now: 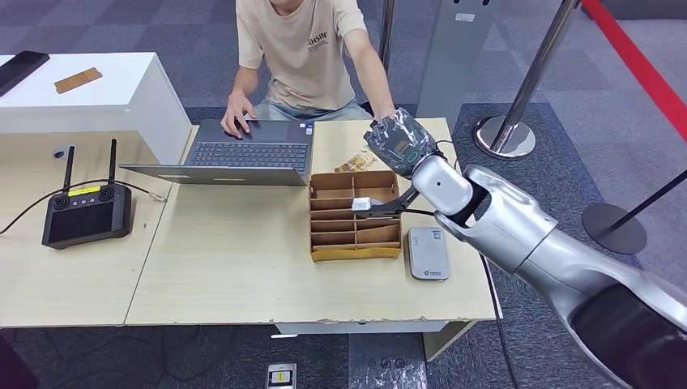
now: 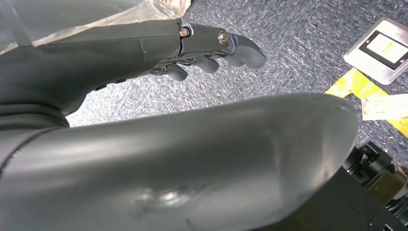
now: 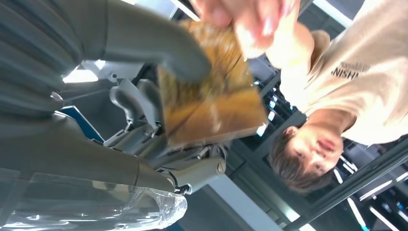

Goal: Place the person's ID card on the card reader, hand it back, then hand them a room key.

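nearest, lower right of the head frame: silver right arm [image 1: 518, 223] reaching up and across the bench [image 1: 243, 275]. just left of the arm, grey card reader [image 1: 428, 253] flat on the bench, beside a brown divided tray [image 1: 355, 217]. further up, right hand [image 1: 398, 141] raised at the bench's far edge, thumb and fingers opening around a brown card [image 3: 211, 101], blurred in the right wrist frame, with the person's fingers [image 3: 250, 19] on its far edge. beyond, upper centre, person in a beige shirt [image 1: 304, 49], other hand on a laptop [image 1: 235, 154]. far left, black controller [image 1: 85, 212] with two antennas. left hand [image 2: 211, 53] hanging over grey carpet, fingers loosely curled, holding nothing.
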### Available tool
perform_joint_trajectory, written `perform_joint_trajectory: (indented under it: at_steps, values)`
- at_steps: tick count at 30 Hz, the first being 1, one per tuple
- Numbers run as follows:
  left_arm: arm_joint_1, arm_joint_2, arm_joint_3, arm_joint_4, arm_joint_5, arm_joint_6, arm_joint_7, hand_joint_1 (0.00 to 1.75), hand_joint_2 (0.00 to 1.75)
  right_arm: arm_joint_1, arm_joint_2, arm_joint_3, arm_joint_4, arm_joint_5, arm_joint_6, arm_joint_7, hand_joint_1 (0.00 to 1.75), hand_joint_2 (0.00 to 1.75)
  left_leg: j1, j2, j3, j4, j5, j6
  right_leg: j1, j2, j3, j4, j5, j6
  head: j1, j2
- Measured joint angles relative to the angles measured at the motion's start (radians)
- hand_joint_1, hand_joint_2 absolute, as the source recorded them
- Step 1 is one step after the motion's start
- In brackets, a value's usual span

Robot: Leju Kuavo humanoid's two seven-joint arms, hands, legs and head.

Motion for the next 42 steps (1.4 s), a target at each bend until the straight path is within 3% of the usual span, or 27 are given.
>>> perform_joint_trajectory:
  at_steps: [3,17,22,25,29,33,42]
  values:
    - [0.0,0.0,0.0,0.0,-0.004,0.0,0.0,0.0,0.0,0.013,-0.003,-0.018,0.0,-0.04,-0.051,0.025,0.0,0.0,0.0,0.0,0.0,0.0,0.0,0.0,0.0,0.0,0.0,0.0,0.0,0.0,0.0,0.0]
    - [0.001,0.0,0.0,0.0,0.005,0.001,0.013,0.0,0.0,0.211,-0.011,-0.22,-0.105,-0.305,-0.306,0.134,0.0,0.0,0.0,0.0,0.0,0.0,0.0,0.0,0.0,0.0,0.001,0.0,0.0,0.0,0.0,0.0]
    - [0.002,0.0,0.002,0.0,0.012,0.008,0.013,0.0,0.0,0.295,-0.02,-0.313,-0.169,-0.431,-0.356,0.128,0.0,0.0,0.0,0.0,0.0,0.0,0.0,0.0,0.0,0.0,0.001,0.0,0.0,0.0,0.0,0.0]
    - [0.002,0.0,0.006,0.0,0.021,0.018,0.015,0.0,0.0,0.343,-0.018,-0.363,-0.205,-0.603,-0.397,0.088,0.0,0.0,0.0,0.0,0.0,0.0,0.0,0.0,0.0,0.0,0.001,0.0,0.0,0.0,0.0,0.0]
    - [0.003,-0.001,0.008,0.0,0.029,0.026,0.019,0.0,0.0,0.43,-0.005,-0.424,-0.258,-0.835,-0.426,0.003,0.0,1.75,0.0,0.0,0.0,0.0,0.0,0.0,0.0,0.0,0.001,0.0,0.0,0.0,0.0,0.0]
    - [0.003,-0.002,0.009,0.0,0.032,0.032,0.024,0.0,0.0,0.489,0.0,-0.447,-0.301,-0.883,-0.425,-0.024,0.0,1.75,0.0,0.0,0.0,0.0,0.0,0.0,0.0,0.0,0.001,0.0,0.0,0.0,0.0,0.0]
    - [0.003,-0.006,0.016,0.0,0.044,0.036,0.023,0.0,0.0,0.549,0.005,-0.469,-0.313,-0.862,-0.426,-0.022,0.0,1.75,0.0,0.0,0.0,0.0,0.0,0.0,0.0,0.0,0.001,0.0,0.0,0.0,0.0,0.0]
